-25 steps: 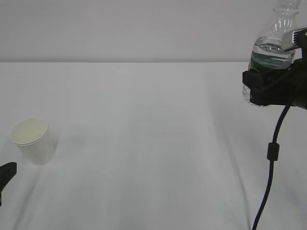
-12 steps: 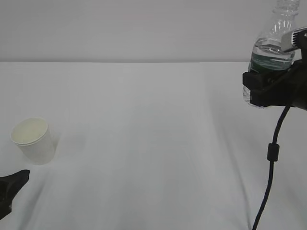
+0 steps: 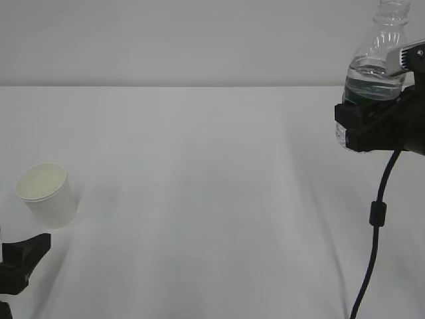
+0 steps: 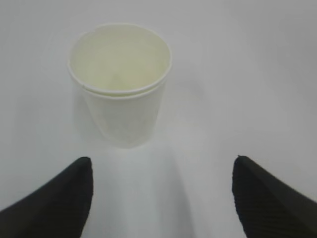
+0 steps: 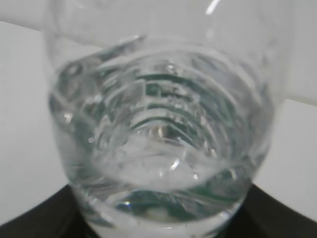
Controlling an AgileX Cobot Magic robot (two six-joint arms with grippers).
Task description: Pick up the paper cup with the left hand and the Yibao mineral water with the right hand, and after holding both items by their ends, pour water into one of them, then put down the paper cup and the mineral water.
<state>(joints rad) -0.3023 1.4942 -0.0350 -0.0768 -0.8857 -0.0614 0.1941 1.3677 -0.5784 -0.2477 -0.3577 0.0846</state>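
1. The table (image 3: 199, 199) is a plain white surface that fills the lower three quarters of the exterior view, with faint soft creases running toward the lower edge.
2. Behind it, a pale grey wall (image 3: 186, 40) spans the top of the frame, meeting the table along a straight horizontal line.
3. The paper cup (image 3: 46, 195) stands on the table at the left of the exterior view, mouth up; its cream inside shows and it leans slightly to the left in the frame.
4. The left hand (image 3: 20, 262) sits at the lower left corner, just below the cup and apart from it.
5. In the left wrist view its two black fingers (image 4: 54, 203) stand wide apart at the bottom corners of the frame, with nothing between them; the cup is above them in the upper centre, untouched.
6. The right hand (image 3: 375, 126) is at the upper right of the exterior view, clamped around the lower body of the Yibao mineral water (image 3: 375, 66) and holding it clear of the table.
7. The bottle stands nearly upright, its neck reaching the top edge of the frame.
8. The water (image 5: 158, 144) fills the bottle's lower part, up to just above the green label.
9. A black cable (image 3: 372, 246) hangs from the right hand down to the bottom edge.
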